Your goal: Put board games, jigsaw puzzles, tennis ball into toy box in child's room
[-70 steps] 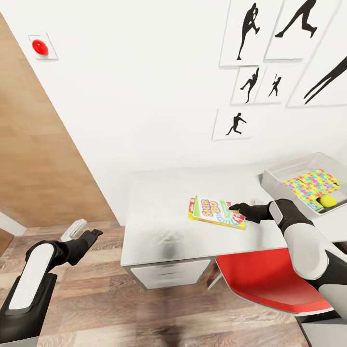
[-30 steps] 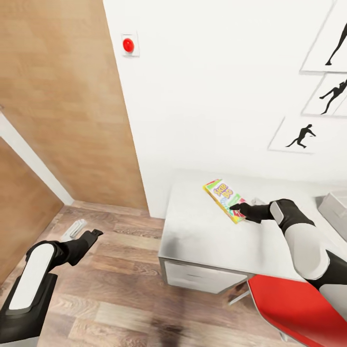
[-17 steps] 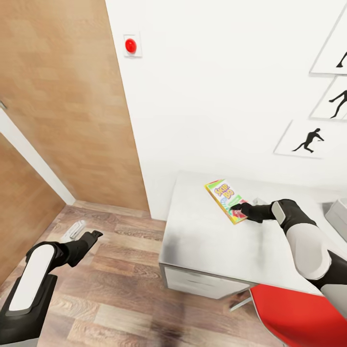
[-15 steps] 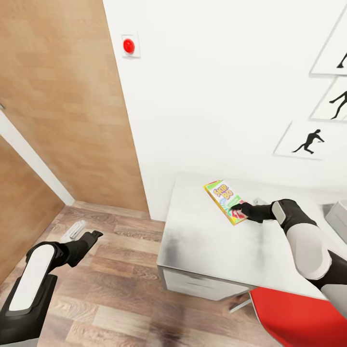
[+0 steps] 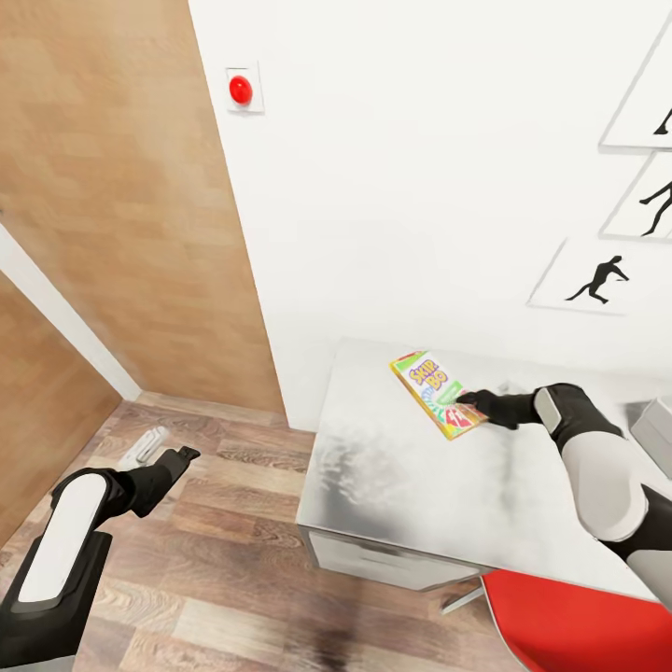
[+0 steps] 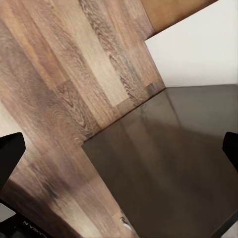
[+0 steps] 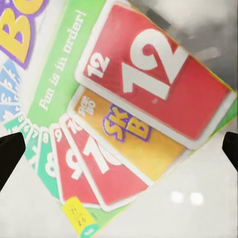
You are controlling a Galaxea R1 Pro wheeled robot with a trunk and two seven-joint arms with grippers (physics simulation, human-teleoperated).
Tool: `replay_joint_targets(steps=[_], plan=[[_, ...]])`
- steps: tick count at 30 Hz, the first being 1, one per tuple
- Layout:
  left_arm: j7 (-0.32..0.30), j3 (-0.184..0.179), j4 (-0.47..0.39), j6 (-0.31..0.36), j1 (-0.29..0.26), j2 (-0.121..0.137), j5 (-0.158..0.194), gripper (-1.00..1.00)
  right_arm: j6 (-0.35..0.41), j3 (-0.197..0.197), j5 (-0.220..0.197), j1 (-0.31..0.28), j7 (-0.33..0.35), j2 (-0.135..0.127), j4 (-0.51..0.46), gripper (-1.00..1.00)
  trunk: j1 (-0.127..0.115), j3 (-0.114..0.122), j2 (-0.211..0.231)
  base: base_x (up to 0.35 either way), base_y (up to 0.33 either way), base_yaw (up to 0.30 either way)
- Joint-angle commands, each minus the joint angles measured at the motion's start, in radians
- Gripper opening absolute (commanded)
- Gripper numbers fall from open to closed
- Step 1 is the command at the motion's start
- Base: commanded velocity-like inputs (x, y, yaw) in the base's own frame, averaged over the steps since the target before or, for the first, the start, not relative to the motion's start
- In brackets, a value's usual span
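— One thing has changed above all: the whole view has swung away from the toy box (image 5: 659, 426). That is the head or base turning, though the SKIP-BO box has moved too. The grey tray now shows as a sliver at the far end of the bench (image 5: 401, 476).

— And the SKIP-BO box (image 5: 431, 387)?

— It lies flat on the bench as before, toward the wall side of the bench top, askew to the bench's edges. It is not in the toy box, so that game is still to be moved. I judge the turn does not help, since the tray sits at the other end of the bench.

— What about the right tool (image 5: 469, 402)?

— It stays at the box's red-card corner, the end nearer the bench's middle. In the wrist view its two fingertips (image 7: 10, 151) stand wide apart with the printed lid between them. They are spread and not clamped on anything. Whether they press on the lid or hang just over it, I cannot tell.

— So nothing is carried?

— Nothing. The left tool (image 5: 184, 455) hangs off the bench over the wood floor (image 5: 215, 560), its jaws equally wide and empty. To my mind, the box still needs a real grip or a push along the bench toward the tray.
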Motion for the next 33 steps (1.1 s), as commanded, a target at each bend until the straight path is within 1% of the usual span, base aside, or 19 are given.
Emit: replay_joint_targets(steps=[1, 2, 4, 5, 7, 8, 12, 20, 33], plan=[[0.008, 0.001, -0.001, 0.004, -0.001, 0.000, 0.007, 1.00, 0.004, -0.007, 0.010, -0.001, 0.000, -0.004, -0.005, 1.00, 0.001, -0.002, -0.002, 0.010, -0.007, 0.001], [0.008, 0.001, -0.001, 0.004, -0.001, 0.000, 0.007, 1.00, 0.004, -0.007, 0.010, -0.001, 0.000, -0.004, -0.005, 1.00, 0.001, -0.002, -0.002, 0.010, -0.007, 0.001], [0.008, 0.000, -0.001, 0.004, -0.001, 0.000, 0.007, 1.00, 0.004, -0.008, 0.007, -0.001, -0.014, -0.016, -0.010, 1.00, 0.001, -0.002, -0.002, 0.007, -0.005, 0.000], [0.008, 0.000, -0.001, 0.004, -0.001, 0.000, 0.007, 1.00, 0.004, -0.008, 0.007, -0.001, -0.014, -0.016, -0.010, 1.00, 0.001, -0.002, -0.002, 0.006, -0.005, 0.000], [0.008, 0.000, -0.001, 0.004, -0.001, 0.000, 0.007, 1.00, 0.005, -0.008, -0.002, -0.001, -0.024, -0.024, -0.013, 1.00, 0.001, -0.002, -0.002, 0.004, -0.003, 0.000], [0.008, 0.000, -0.001, 0.004, -0.001, 0.000, 0.007, 1.00, 0.005, -0.008, -0.002, -0.001, -0.024, -0.024, -0.013, 1.00, 0.001, -0.002, -0.002, 0.004, -0.003, 0.000], [0.008, 0.000, -0.001, 0.004, -0.001, 0.000, 0.007, 1.00, 0.004, -0.007, -0.024, -0.001, -0.032, -0.031, -0.015, 1.00, 0.001, -0.002, -0.002, 0.003, -0.002, 0.000], [0.007, 0.001, -0.001, 0.004, -0.001, 0.000, 0.007, 1.00, 0.005, -0.006, -0.046, 0.000, -0.037, -0.031, -0.017, 1.00, 0.001, -0.002, -0.002, 0.001, -0.001, 0.000], [0.007, 0.004, 0.000, 0.004, -0.001, 0.000, 0.007, 1.00, 0.007, -0.004, -0.052, 0.002, -0.037, -0.027, -0.015, 1.00, 0.001, -0.002, -0.002, 0.000, 0.000, 0.000]])
